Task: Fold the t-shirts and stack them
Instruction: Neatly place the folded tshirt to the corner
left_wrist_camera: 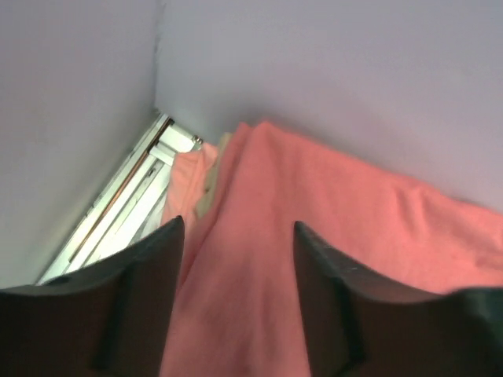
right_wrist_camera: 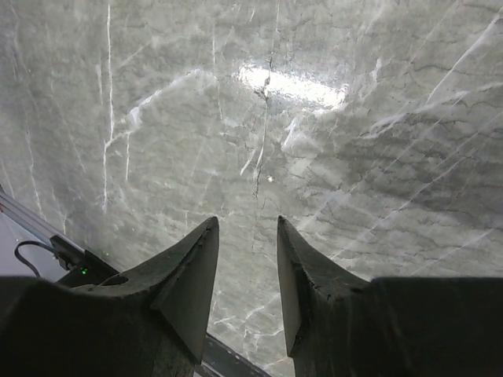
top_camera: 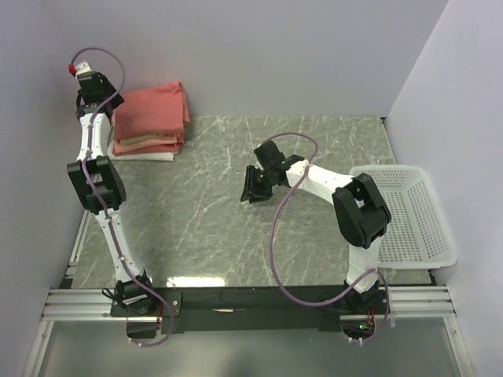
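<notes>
A stack of folded t-shirts sits at the table's far left corner. The salmon-red shirt lies on top, over a tan one, a salmon-pink one and a white one at the bottom. My left gripper is open and empty at the stack's left edge; in the left wrist view its jaws stand apart just above the salmon-red shirt. My right gripper is open and empty above bare table at mid-table, and it also shows in the right wrist view.
A white perforated basket stands at the right edge of the table. The grey marble tabletop spans the middle. Lilac walls close the back and sides. A metal rail runs along the left edge beside the stack.
</notes>
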Controlling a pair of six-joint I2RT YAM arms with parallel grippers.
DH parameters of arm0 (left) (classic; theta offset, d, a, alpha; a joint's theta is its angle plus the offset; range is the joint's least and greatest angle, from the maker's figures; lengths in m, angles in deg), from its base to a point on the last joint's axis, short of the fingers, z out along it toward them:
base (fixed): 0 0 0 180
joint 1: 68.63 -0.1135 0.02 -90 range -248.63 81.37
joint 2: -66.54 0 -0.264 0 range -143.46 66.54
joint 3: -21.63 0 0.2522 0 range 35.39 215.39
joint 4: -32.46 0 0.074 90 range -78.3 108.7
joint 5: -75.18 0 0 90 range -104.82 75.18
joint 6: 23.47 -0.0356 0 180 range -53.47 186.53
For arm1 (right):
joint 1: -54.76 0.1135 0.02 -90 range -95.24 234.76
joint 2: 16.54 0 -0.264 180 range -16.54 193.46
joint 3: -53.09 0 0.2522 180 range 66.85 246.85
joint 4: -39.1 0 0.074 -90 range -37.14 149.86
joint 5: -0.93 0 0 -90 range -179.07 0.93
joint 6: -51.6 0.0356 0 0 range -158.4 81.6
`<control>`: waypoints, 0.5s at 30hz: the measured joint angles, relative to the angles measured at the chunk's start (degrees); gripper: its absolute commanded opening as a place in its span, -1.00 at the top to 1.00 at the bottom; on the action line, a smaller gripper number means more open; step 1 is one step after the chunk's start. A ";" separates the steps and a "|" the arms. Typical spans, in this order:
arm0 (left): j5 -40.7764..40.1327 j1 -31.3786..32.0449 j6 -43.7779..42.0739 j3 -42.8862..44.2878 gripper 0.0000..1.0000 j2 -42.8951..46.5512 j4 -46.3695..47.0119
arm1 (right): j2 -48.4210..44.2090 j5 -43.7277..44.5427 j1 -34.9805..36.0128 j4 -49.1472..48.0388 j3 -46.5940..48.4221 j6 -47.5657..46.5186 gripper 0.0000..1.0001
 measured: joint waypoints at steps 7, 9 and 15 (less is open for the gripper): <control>1.81 -1.84 3.23 -2.56 -0.64 0.68 1.27 | -0.15 1.16 0.00 -0.07 -0.15 0.00 0.13; 2.86 -1.95 4.37 -3.91 -0.64 1.88 1.33 | -0.50 1.60 0.00 -0.13 -0.39 0.00 0.13; 6.40 -1.77 9.66 -11.23 -0.66 9.53 3.06 | -5.35 3.72 0.00 -0.59 -3.91 -0.04 0.12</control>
